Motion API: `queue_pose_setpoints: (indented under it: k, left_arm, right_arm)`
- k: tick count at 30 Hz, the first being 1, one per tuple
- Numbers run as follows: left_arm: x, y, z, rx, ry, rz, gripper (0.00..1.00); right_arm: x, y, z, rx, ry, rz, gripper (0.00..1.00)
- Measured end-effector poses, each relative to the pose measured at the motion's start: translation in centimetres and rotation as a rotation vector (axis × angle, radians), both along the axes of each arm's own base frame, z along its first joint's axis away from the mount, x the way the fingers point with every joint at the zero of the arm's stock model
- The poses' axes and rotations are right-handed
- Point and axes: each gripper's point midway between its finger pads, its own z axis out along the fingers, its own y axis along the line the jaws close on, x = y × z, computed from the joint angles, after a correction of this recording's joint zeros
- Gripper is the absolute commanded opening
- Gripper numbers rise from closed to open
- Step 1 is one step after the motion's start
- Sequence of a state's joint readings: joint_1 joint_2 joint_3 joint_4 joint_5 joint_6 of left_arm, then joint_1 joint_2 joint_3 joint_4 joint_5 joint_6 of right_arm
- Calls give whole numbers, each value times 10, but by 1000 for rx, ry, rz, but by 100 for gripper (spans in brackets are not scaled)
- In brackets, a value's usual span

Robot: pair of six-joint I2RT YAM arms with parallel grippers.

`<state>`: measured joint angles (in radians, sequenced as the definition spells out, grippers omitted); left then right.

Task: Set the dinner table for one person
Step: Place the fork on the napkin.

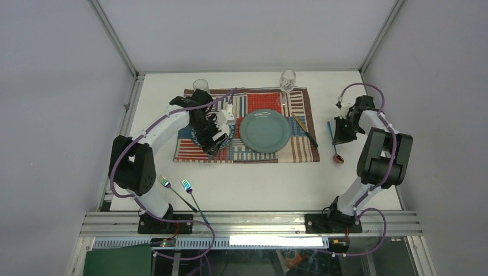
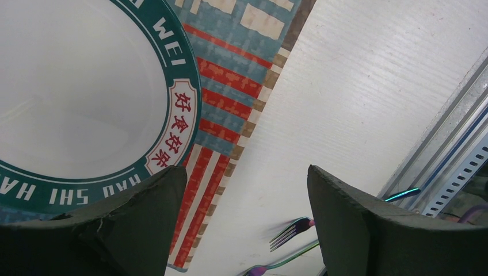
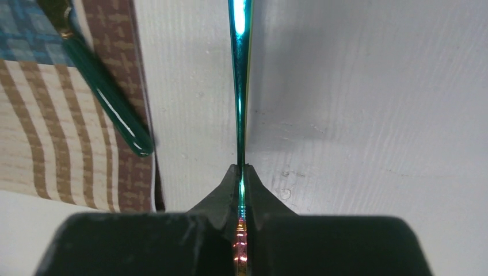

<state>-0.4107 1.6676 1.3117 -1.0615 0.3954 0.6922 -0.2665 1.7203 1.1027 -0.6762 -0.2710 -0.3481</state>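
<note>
Where the right gripper (image 3: 241, 175) is clamped on the iridescent spoon (image 3: 239, 86), the thin handle runs straight out from its closed tips over the dinner table (image 3: 357, 115). It lies just right of the striped placemat (image 3: 34, 144) and the green-handled knife (image 3: 109, 98) on the mat's right border. The left gripper (image 2: 244, 178) hangs with jaws wide apart, holding nothing, above the teal-rimmed white plate (image 2: 86, 86) on the mat's left part. A grey-green plate (image 1: 265, 130) sits at the centre of the mat, and two forks (image 1: 186, 185) lie near the table's front rail.
</note>
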Motion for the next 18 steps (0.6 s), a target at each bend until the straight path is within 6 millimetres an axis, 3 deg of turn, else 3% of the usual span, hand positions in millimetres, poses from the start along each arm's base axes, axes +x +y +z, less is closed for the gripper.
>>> queue_pose_setpoints:
  k: [8, 14, 18]
  left_arm:
    - [-1, 0, -6, 8, 20, 4, 79]
    - [0, 0, -3, 9, 27, 12, 79]
    - [3, -2, 0, 7, 25, 22, 79]
  right_arm:
    - [20, 28, 31, -11, -69, 174, 0]
    - [21, 50, 50, -50, -91, 393, 0]
    - [19, 50, 54, -91, -102, 525, 0]
